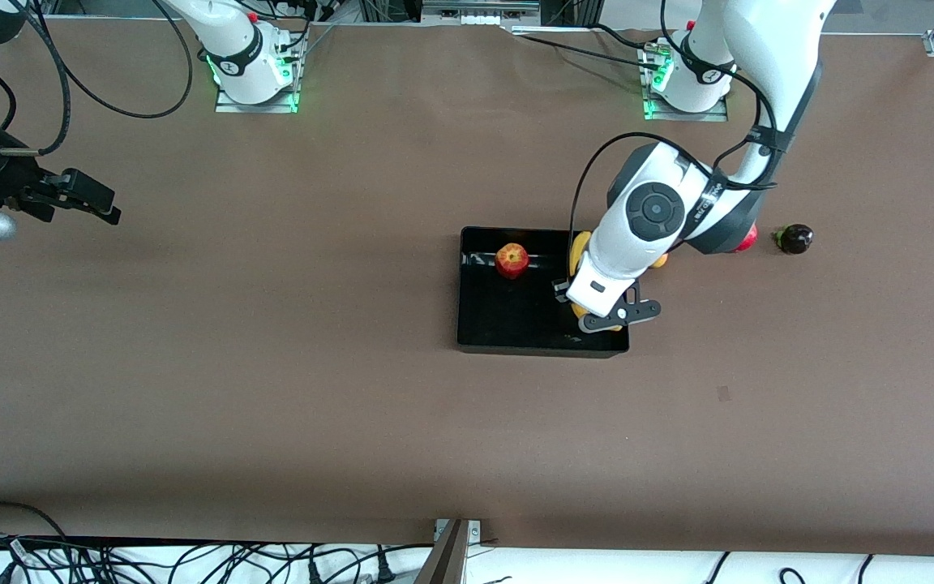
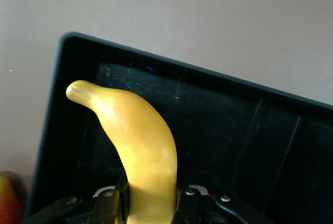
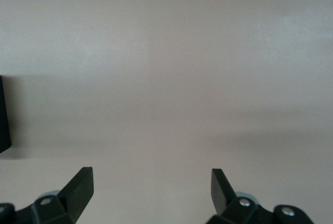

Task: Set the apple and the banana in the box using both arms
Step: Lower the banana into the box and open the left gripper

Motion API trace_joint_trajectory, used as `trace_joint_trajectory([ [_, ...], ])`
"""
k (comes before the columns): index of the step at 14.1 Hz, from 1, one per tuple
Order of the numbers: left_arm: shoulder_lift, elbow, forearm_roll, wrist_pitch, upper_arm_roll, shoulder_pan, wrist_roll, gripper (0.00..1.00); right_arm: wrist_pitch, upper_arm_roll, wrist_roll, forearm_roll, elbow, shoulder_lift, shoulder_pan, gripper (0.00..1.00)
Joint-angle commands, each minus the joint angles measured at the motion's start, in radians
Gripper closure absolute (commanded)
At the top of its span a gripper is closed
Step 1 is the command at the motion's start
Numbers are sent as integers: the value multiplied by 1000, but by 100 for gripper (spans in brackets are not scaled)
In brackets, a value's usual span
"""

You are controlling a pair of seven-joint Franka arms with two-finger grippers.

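Note:
The black box (image 1: pixel 460 284) sits mid-table. The red apple (image 1: pixel 511 260) lies inside it, near the wall on the robots' side. My left gripper (image 1: pixel 590 313) hangs over the box's end toward the left arm and is shut on the yellow banana (image 1: pixel 578 246). In the left wrist view the banana (image 2: pixel 140 146) stands out from between the jaws of the left gripper (image 2: pixel 151 206), over the box's inside (image 2: pixel 234 130). My right gripper (image 1: pixel 102 207) is open and empty over bare table at the right arm's end; it is seen in the right wrist view (image 3: pixel 151 185).
A dark round fruit (image 1: pixel 795 238) lies toward the left arm's end. A red fruit (image 1: pixel 749 238) and a yellow-orange fruit (image 1: pixel 661 261) beside the box are partly hidden by the left arm. A red-yellow fruit (image 2: pixel 8 203) shows outside the box wall.

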State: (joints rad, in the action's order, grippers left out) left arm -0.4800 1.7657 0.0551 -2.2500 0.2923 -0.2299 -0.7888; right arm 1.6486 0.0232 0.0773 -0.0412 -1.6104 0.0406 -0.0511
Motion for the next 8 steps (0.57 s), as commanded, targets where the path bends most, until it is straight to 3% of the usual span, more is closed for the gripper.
trace_joint_trajectory([
  [1, -22, 15, -17, -59, -13, -23, -27, 100, -9, -5, -4, 11, 20, 7, 11, 0],
  [8, -107, 14, 58, -140, -13, -28, -81, 100, -9, -5, -4, 11, 20, 7, 11, 0],
])
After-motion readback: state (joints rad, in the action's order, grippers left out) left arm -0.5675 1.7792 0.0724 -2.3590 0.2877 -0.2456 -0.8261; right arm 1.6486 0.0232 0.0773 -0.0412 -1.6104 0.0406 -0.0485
